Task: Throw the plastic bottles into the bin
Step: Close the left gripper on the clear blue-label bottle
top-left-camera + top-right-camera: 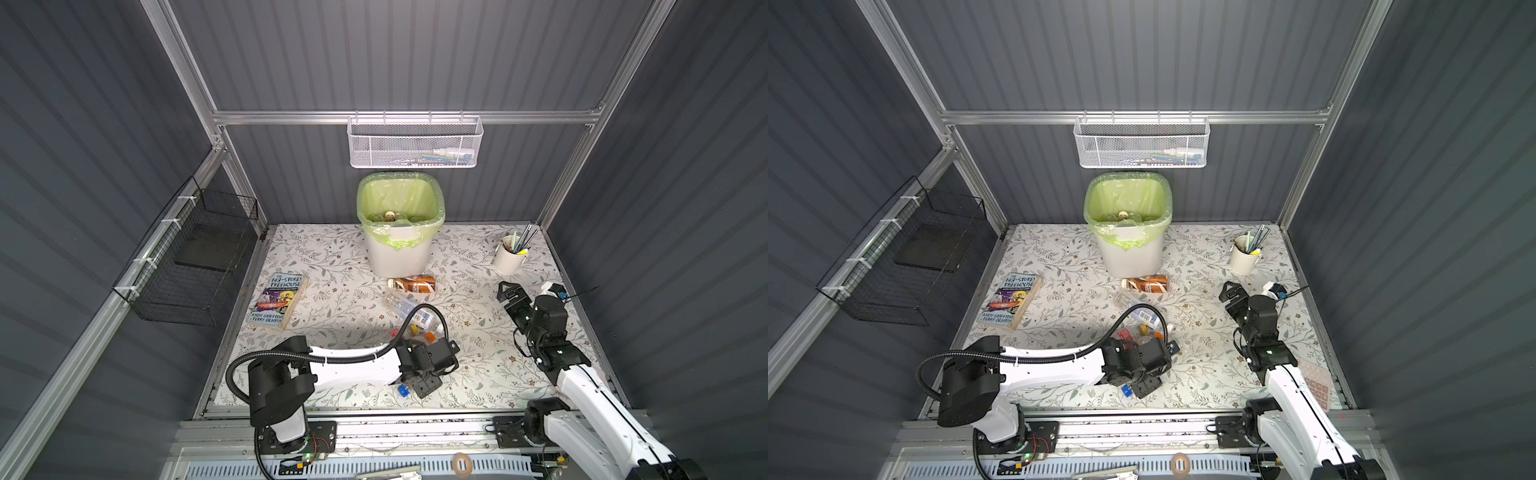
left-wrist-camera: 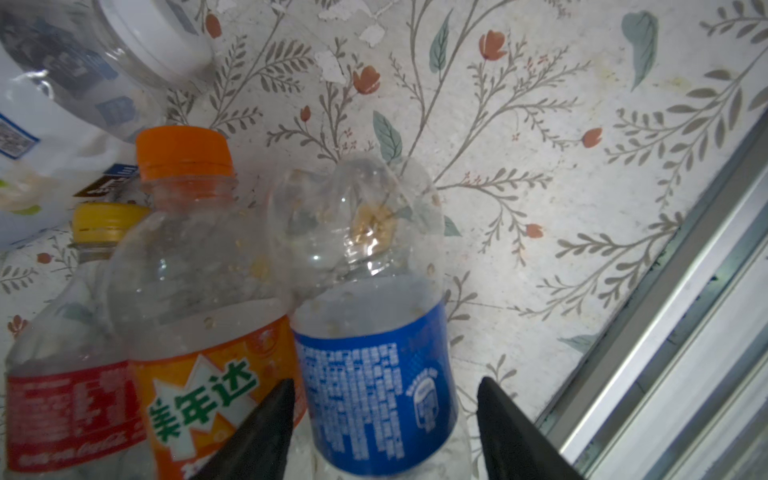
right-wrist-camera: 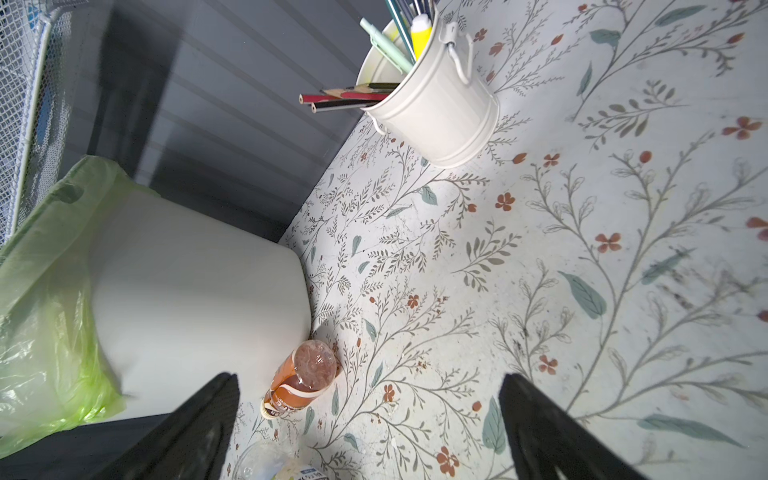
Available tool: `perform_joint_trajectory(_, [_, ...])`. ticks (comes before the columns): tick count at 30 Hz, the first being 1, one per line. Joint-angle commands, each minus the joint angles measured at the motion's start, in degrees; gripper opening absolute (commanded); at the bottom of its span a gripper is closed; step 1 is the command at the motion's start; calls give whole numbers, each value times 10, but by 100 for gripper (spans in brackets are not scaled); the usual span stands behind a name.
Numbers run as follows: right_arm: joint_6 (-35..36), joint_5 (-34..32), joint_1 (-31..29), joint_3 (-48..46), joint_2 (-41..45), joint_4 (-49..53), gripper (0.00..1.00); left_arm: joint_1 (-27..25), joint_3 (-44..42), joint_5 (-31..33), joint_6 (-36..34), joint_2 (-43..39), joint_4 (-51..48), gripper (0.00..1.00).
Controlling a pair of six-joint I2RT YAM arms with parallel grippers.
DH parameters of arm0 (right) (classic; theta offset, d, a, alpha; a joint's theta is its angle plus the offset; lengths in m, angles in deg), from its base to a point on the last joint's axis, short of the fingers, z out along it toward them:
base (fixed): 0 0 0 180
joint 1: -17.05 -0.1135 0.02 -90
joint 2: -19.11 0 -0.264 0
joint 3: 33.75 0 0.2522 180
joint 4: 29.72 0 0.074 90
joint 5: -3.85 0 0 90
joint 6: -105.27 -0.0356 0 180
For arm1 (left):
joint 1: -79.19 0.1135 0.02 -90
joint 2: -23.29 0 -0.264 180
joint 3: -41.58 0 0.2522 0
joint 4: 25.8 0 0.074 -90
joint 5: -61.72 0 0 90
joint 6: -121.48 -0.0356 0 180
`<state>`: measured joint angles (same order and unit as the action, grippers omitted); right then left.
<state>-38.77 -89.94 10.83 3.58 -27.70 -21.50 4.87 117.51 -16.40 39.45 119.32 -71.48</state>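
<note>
Left fingers, black tapered wedges, flanking clear dented blue-labelled bottle

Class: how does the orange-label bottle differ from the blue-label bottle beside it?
The orange-label bottle points its orange cap away from the left gripper; the blue-label bottle points its clear base that way. The blue-label bottle lies between the open jaws; the orange-label bottle lies outside them. Both are clear plastic.
</note>
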Motion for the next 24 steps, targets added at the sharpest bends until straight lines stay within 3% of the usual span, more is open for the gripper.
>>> perform_joint_trajectory(1, [-7,7,6,-9,5,-11,99,-3,22,-17,-7,13,-13,70])
perform_joint_trajectory(9, [-17,6,18,-18,14,-13,99,-4,40,-27,-17,58,-16,64])
perform_joint_trajectory(16, [-24,7,30,-32,32,-10,99,-4,50,-31,-23,84,-12,64])
perform_joint_trajectory(21, [-29,11,39,-39,38,-9,99,-4,47,-26,-20,75,-2,47])
perform_joint_trajectory(24, [-32,13,43,-41,39,-12,99,-3,41,-20,-18,49,15,46])
